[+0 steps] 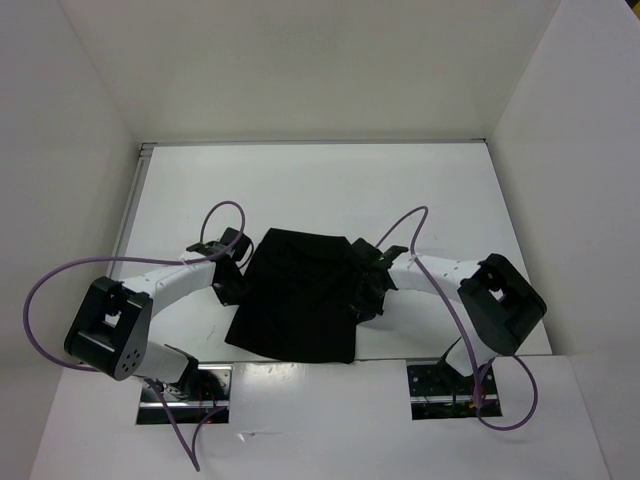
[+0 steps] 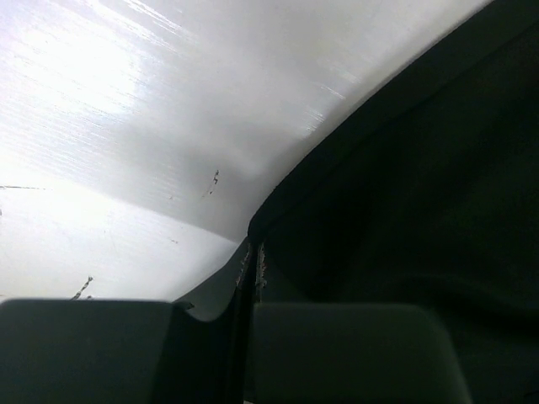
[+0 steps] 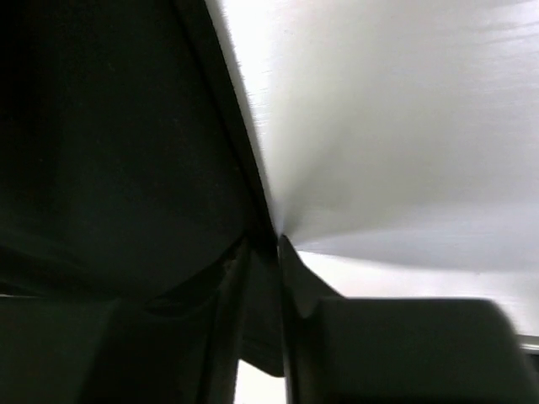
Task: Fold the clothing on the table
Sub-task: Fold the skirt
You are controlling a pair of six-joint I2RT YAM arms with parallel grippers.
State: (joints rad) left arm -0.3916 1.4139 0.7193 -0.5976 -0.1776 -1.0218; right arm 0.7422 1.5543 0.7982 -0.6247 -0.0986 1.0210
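Black clothing [image 1: 295, 300] — matte, roughly rectangular

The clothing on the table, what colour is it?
The clothing is plain black; best seen from the top view.

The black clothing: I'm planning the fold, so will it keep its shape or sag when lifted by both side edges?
Probably floppy: the clothing lies flat with an uneven outline, and its edge puckers at the left gripper. Likely light, since that edge looks thin. The middle would probably sag and drag on the table.
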